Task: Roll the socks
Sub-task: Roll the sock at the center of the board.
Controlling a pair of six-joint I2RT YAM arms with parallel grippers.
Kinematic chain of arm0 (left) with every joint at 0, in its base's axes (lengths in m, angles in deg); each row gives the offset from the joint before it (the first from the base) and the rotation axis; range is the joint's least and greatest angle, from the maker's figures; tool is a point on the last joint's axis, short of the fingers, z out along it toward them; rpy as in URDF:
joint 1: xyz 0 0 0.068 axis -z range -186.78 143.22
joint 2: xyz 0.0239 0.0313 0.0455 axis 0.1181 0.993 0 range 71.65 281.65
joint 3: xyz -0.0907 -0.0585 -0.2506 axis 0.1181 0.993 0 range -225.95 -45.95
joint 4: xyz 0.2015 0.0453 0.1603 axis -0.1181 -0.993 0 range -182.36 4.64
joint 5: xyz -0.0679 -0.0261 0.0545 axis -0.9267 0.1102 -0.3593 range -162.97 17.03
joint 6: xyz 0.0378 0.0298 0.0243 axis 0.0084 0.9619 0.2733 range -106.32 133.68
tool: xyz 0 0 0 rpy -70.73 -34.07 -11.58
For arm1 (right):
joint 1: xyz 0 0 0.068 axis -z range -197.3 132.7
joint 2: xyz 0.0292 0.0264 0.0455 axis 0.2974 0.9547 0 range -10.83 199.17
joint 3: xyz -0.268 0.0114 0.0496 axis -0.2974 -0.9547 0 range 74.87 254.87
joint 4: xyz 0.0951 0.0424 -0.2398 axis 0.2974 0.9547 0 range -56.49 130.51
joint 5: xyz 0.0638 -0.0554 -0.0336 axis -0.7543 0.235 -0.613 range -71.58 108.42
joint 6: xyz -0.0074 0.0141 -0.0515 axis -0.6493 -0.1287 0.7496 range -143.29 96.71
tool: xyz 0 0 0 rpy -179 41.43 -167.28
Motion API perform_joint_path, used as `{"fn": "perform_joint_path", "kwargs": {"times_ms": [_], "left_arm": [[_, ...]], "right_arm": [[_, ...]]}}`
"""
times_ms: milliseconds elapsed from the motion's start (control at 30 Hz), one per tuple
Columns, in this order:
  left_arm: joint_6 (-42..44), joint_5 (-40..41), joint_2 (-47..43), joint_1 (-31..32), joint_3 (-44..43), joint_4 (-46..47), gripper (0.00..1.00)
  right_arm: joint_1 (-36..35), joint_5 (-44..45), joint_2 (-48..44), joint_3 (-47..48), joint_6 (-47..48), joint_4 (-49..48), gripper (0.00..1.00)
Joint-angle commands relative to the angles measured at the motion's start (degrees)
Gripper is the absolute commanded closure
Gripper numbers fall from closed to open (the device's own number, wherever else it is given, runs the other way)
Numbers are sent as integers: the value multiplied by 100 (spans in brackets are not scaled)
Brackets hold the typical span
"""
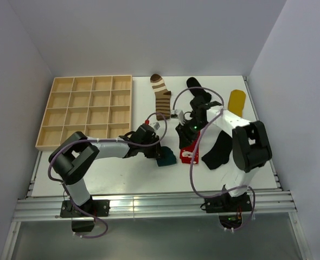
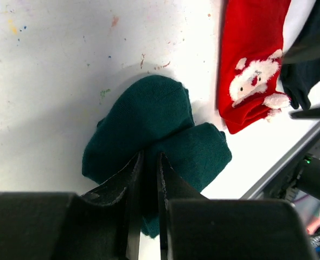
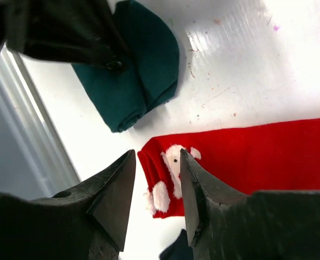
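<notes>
Spreading across most of the top view, the white tabletop (image 1: 122,179) carries everything else. A wooden tray (image 1: 92,77) divided into many compartments sits on its far left part. The left arm (image 1: 103,147) reaches in from the near left edge toward the middle, and the right arm (image 1: 241,141) bends over the right side.

Six socks lie loose on the tabletop. A black sock (image 1: 217,151) is spread near the right arm, with a red sock (image 3: 247,157) stretched flat just beside it, a white cartoon patch at its end. A brown-cream striped sock (image 1: 161,100) lies toward the far edge at centre. Another black sock (image 1: 195,85) is near it, partly hidden by the right arm. A yellow sock (image 1: 237,99) rests at the far right. The dark teal sock (image 2: 154,124) is bunched into a folded lump near the middle, close to the red one.

The left jaws are pinched nearly together on a fold of the dark teal sock. The right jaws stand apart, above the patched end of the red sock.
</notes>
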Motion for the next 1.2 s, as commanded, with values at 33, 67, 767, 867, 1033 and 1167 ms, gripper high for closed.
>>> {"fn": "perform_joint_path", "kwargs": {"times_ms": [33, 67, 767, 867, 1033, 1167], "left_arm": [[236, 22, 557, -90, 226, -845, 100], [236, 3, 592, -117, 217, -845, 100], [236, -603, 1155, -275, -47, -871, 100], [236, -673, 1155, -275, -55, -880, 100], [245, -761, 1146, -284, -82, -880, 100], [245, -884, 1111, -293, -90, -854, 100]], "right_arm": [[-229, 323, -1051, -673, 439, -837, 52], [-291, 480, -1255, -842, 475, -995, 51], [-2542, 2442, -2417, -2751, 862, -2974, 41], [-2621, 2459, -2338, -2768, 871, -2956, 42], [-2674, 2538, -2206, -2812, 871, -2991, 43], [-2683, 2582, -1952, -2733, 766, -2983, 49]]}}
